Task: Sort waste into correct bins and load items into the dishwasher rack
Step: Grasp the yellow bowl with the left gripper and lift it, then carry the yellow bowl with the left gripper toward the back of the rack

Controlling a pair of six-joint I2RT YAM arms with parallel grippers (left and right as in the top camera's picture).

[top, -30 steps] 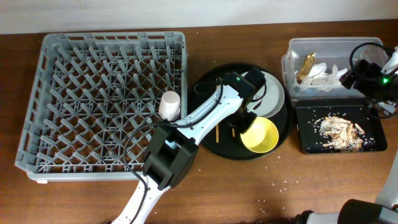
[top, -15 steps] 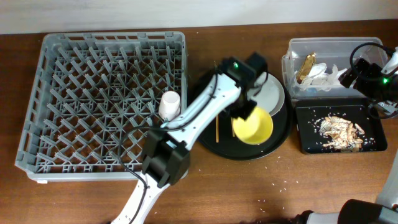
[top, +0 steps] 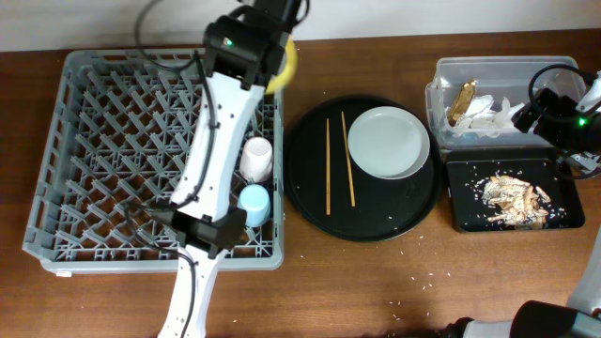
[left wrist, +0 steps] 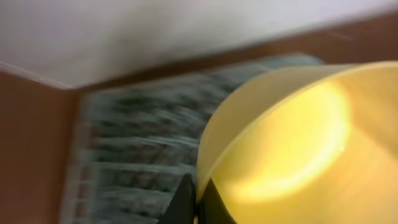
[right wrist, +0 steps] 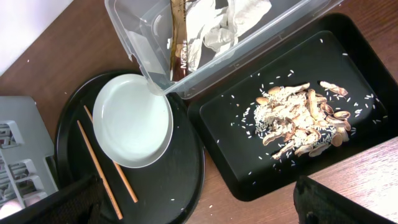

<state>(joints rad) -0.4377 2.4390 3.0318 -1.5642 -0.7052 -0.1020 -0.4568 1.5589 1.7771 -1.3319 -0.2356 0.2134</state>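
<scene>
Left gripper (left wrist: 198,200) clamped on one yellow round bowl (top: 287,66), desk's far edge | right gripper (right wrist: 199,208) spread wide, empty | grey pegged plastic rack (top: 56,216): one small pink cup (top: 256,158), one small light-blue cup (top: 254,202) | two thin wooden chopsticks (top: 328,164), one pale grey round plate (top: 388,142)

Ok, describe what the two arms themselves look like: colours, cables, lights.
The left arm has white shells on its long links, black joint blocks, thin black cables looping alongside, and a small green light near the wrist. The right arm looks mostly black, with a looped black cable, its own green lamp and a white part above.
</scene>
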